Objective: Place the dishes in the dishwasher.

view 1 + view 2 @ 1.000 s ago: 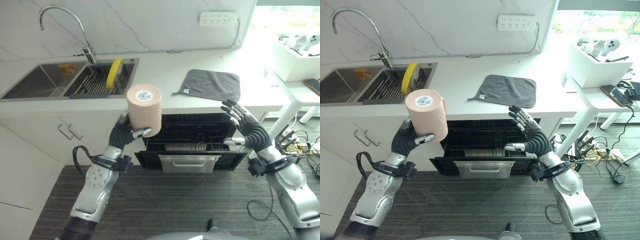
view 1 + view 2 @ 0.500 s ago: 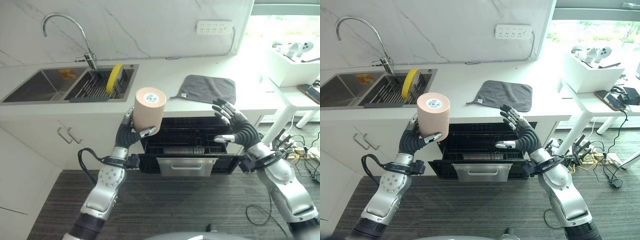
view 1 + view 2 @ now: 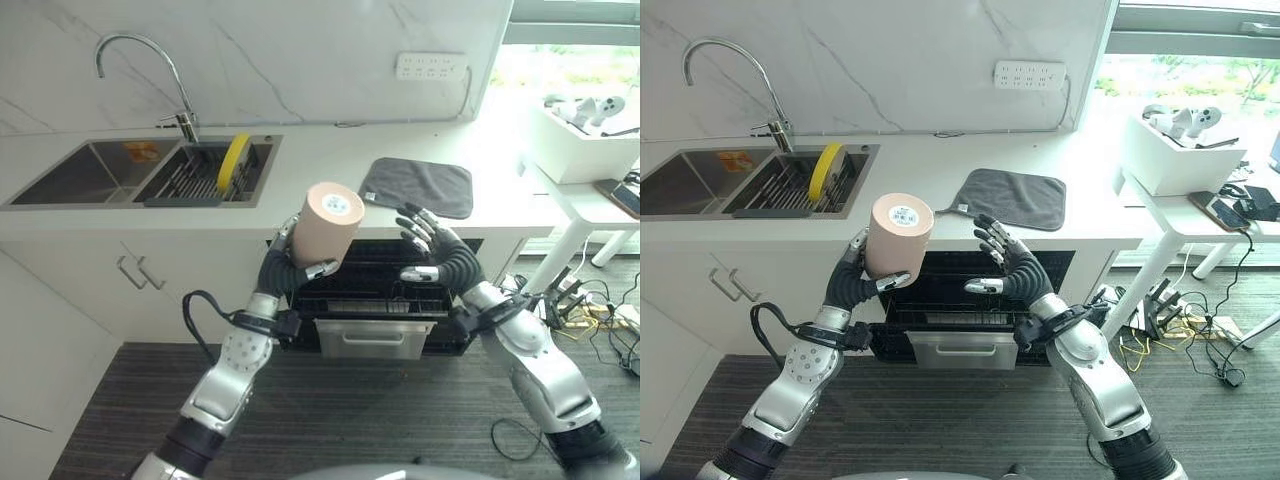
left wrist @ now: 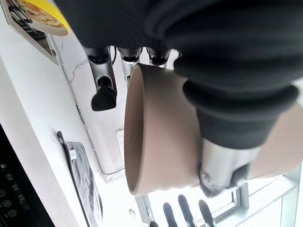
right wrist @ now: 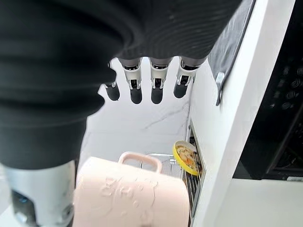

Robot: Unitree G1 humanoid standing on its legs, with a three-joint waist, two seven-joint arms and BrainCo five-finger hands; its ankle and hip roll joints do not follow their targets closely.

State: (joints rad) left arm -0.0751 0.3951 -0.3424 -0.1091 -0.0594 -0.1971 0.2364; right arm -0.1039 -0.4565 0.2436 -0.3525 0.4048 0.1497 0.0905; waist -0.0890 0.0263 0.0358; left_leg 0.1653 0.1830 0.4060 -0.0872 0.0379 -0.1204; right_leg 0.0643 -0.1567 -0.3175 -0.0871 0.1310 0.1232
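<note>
A pale pink mug point(image 3: 328, 222) is in the air in front of the counter, its base with a round sticker turned up toward me. My left hand point(image 3: 281, 271) is shut on it from below, the thumb curled across its side point(image 4: 161, 137). My right hand point(image 3: 441, 263) is open, fingers spread, a short way to the mug's right and apart from it. Past its fingers point(image 5: 137, 81), the right wrist view shows the mug point(image 5: 137, 198) with its handle. Below both hands the dishwasher point(image 3: 388, 332) stands open, its dark rack pulled out. A yellow plate point(image 3: 232, 163) stands on edge in the sink's rack.
A grey cloth point(image 3: 420, 186) lies on the white counter above the dishwasher. The steel sink point(image 3: 72, 176) and its tap point(image 3: 140, 60) are at the far left. A white side table point(image 3: 600, 195) with a white box point(image 3: 585, 128) stands at the right.
The view has shifted. My left hand has carried the mug rightward and tilted it, closer to the dishwasher opening. My right hand has come leftward, nearer the mug, still open.
</note>
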